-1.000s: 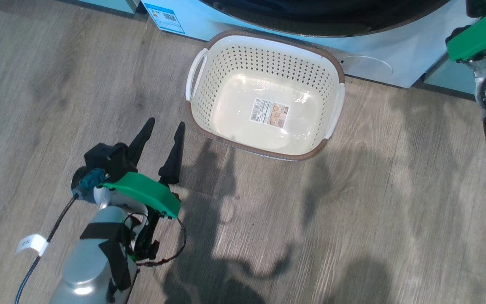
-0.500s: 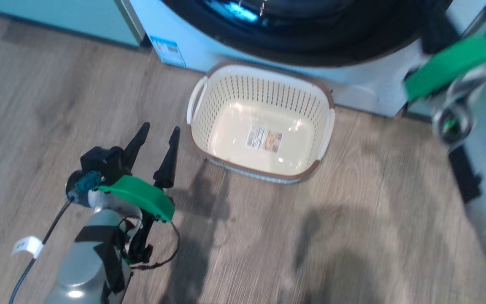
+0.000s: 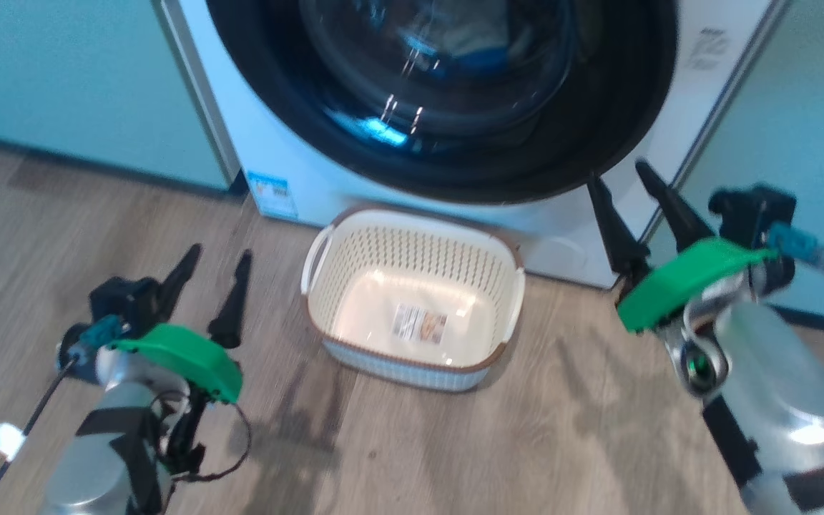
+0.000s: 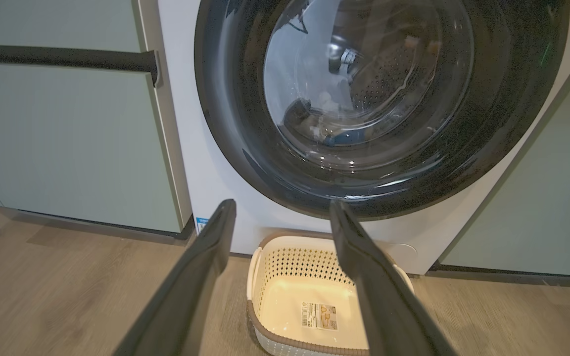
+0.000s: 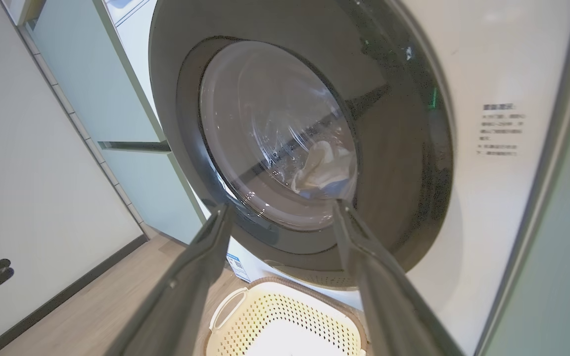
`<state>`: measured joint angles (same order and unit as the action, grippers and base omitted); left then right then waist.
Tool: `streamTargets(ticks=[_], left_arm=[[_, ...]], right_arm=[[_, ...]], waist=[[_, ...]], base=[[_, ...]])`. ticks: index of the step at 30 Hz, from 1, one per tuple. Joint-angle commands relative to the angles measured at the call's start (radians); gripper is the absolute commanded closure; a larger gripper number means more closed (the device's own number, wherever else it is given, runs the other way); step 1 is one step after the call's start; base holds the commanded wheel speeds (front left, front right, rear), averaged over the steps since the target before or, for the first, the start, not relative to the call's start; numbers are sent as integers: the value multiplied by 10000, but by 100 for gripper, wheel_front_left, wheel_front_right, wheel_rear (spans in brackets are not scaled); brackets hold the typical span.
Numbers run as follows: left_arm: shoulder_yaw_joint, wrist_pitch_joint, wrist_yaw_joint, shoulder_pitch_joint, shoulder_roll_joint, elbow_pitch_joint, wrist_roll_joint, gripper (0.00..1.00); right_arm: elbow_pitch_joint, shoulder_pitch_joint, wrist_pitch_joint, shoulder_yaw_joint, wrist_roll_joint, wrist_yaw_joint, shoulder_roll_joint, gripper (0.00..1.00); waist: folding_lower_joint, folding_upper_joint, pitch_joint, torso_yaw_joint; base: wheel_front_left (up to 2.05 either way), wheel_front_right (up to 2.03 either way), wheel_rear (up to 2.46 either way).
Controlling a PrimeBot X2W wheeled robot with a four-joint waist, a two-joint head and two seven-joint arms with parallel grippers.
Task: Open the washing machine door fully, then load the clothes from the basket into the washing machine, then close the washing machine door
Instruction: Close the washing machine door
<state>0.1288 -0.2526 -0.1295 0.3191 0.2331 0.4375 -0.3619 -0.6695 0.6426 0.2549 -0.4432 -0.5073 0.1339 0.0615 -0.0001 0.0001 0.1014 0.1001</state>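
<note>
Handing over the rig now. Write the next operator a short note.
Left gripper: open, empty, over the floor left of the basket.
Right gripper: open, empty, by the lower right corner of the washing machine.
Basket: empty, in front of the washing machine.
Clothes: in the drum, behind the washing machine door, which looks shut.
Done: loading, closing. To do: confirm the latch.

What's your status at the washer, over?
Left gripper and right gripper: jaws open, empty. Washing machine door looks shut, clothes inside behind the glass, basket empty. Nothing blocking the door.
</note>
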Motion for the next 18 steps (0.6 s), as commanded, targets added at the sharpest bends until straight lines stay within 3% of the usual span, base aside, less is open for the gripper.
streamTargets(ticks=[1,10,18], left_arm=[[-482,-92,-12,161,418,-177,-27,0],[-549,-92,-12,-405,872,-236,-521,0],[-532,-92,-12,-776,1226,-379,-797,0]], right_arm=[[392,-49,69,64,146,-32,-112,0],[1576,-1754,69,1180,778,-32,-112,0],[2388,-3245,69,2803,1460,-32,-112,0]], waist=[[1,-1,-495,-300],[1,-1,-1185,-1024],[1,-1,-1553,-1476]], base=[[0,0,0],[0,0,0],[0,0,0]])
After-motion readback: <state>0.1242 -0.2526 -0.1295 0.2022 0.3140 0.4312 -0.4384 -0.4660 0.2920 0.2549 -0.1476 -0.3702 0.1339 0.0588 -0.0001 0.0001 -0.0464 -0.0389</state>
